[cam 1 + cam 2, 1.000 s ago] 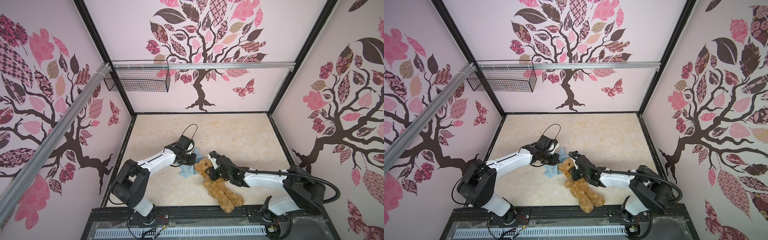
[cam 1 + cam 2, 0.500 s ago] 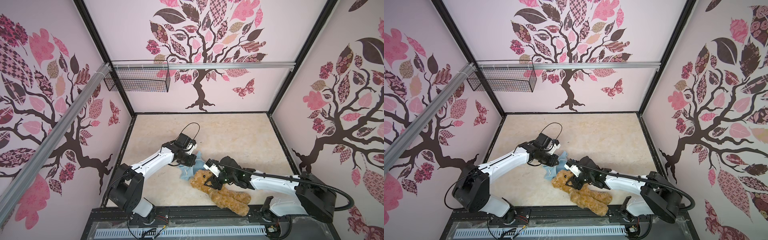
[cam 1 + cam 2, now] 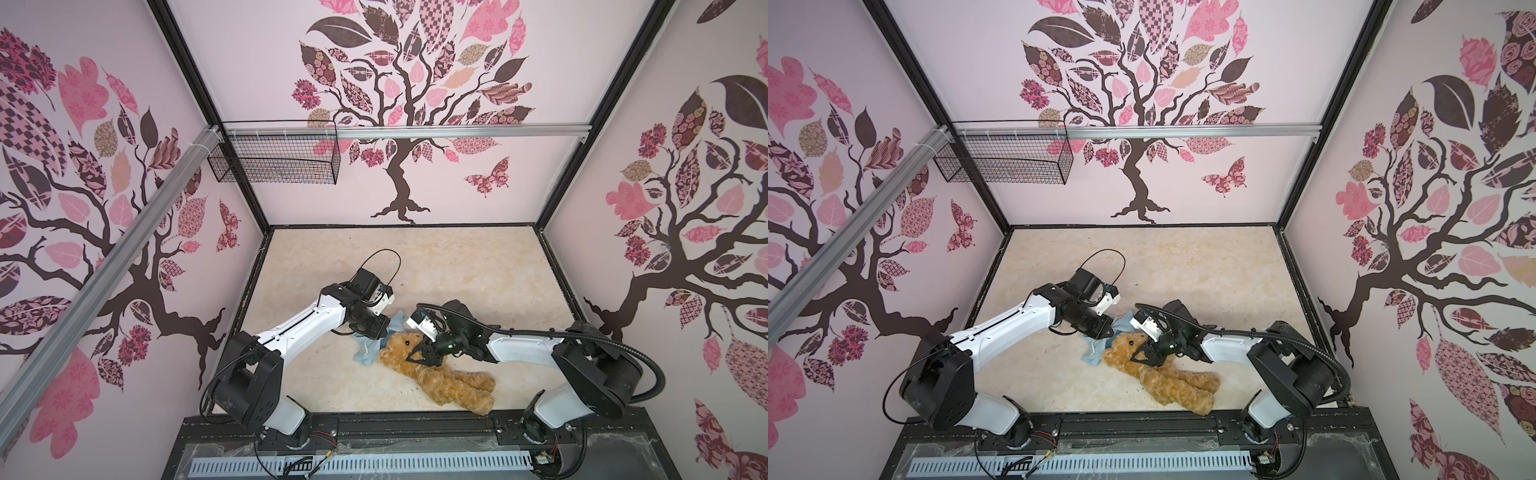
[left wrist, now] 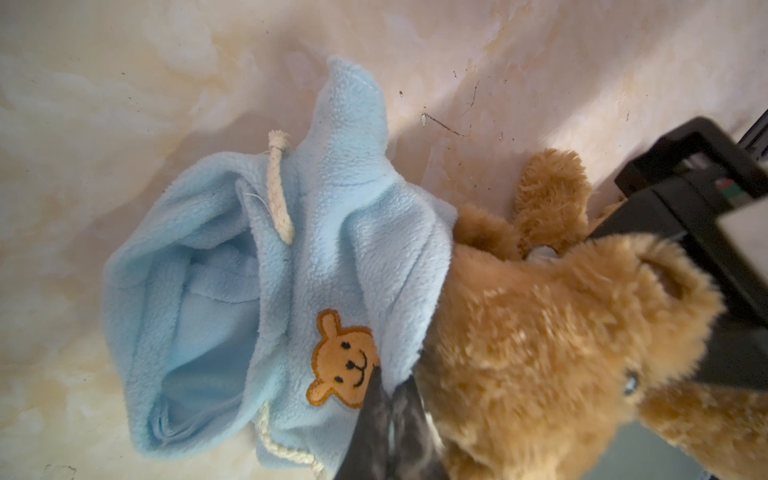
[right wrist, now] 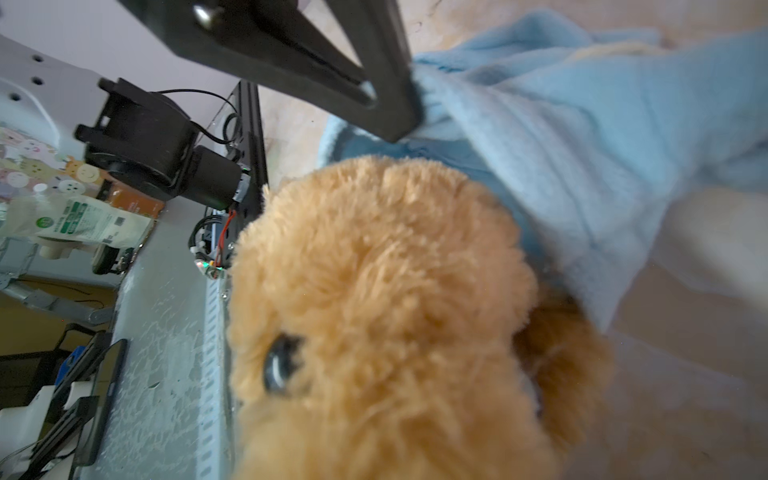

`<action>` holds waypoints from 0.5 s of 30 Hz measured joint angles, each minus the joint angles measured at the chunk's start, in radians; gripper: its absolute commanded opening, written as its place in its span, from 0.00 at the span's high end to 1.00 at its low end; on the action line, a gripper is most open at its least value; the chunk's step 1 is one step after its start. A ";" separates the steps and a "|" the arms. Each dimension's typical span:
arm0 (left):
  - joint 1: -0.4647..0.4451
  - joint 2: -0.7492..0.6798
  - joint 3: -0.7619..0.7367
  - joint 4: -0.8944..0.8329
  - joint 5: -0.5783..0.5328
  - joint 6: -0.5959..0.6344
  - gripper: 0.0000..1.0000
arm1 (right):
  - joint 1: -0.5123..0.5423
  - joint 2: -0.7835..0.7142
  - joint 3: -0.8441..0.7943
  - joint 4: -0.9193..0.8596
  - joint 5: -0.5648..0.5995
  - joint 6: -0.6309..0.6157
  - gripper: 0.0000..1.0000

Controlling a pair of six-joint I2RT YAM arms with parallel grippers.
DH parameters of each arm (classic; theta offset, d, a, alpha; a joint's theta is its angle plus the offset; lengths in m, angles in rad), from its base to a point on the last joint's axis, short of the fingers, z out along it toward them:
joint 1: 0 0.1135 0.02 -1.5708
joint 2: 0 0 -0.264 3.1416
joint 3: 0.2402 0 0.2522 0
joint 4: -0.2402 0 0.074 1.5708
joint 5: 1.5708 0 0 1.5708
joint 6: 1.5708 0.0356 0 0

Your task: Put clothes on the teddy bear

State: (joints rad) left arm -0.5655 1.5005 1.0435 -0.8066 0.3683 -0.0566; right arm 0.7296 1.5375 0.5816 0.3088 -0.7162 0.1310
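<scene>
Teddy bear (image 3: 442,376) (image 3: 1165,376): lies on the table (image 3: 457,266), near the front edge and a little right of the middle. Head points toward the left arm, legs trail toward the front right corner. One dark eye faces up in both top views.

Right gripper (image 3: 420,356) (image 3: 1144,355): clamped on the bear just under the head, fur showing between the black fingers. In the right wrist view the head (image 5: 395,311) fills the frame; the fingers themselves are not visible there.

Blue shirt (image 3: 368,349) (image 3: 1096,351): light blue fleece, crumpled on the table, touching the top of the bear's head. The hem lies against the crown and one ear (image 4: 552,199). The head is not inside the shirt.
- Orange bear-face patch (image 4: 343,361) on the front, close to the hem.
- Cream cord (image 4: 280,195) hangs at the hood end; a second cord end shows at the lower fold.

Left gripper (image 3: 387,330) (image 4: 390,399): fingers pressed together, pinching the shirt hem right beside the patch and next to the bear's head. The right wrist view shows its black finger (image 5: 399,104) biting into the blue fabric, which is pulled taut from that point.

The two grippers are near each other, the bear's head between them.

Surroundings: wire basket (image 3: 274,160) hangs from the metal rail (image 3: 457,132) on the back wall, well apart from the work.
</scene>
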 measured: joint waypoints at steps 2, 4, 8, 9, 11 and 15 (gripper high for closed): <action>0.000 0.000 0.000 0.000 0.000 0.005 1.00 | 0.000 0.001 -0.005 0.034 0.040 0.014 0.72; 0.000 0.000 0.000 0.000 0.000 0.008 1.00 | 0.000 0.001 -0.016 0.083 0.081 0.036 0.72; 0.000 0.000 0.000 0.000 0.002 0.011 1.00 | 0.006 0.001 -0.045 0.154 0.148 0.081 0.72; 0.000 0.000 0.000 0.000 0.003 0.012 1.00 | 0.011 0.001 -0.048 0.166 0.169 0.090 0.73; 0.000 0.000 0.000 0.000 0.006 0.013 1.00 | 0.024 0.001 -0.049 0.174 0.212 0.102 0.73; 0.000 0.000 0.000 0.000 0.011 0.014 1.00 | 0.043 0.001 -0.049 0.175 0.301 0.132 0.74</action>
State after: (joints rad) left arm -0.5655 1.5005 1.0435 -0.8062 0.3794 -0.0425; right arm 0.7731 1.5383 0.5327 0.4839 -0.4156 0.2634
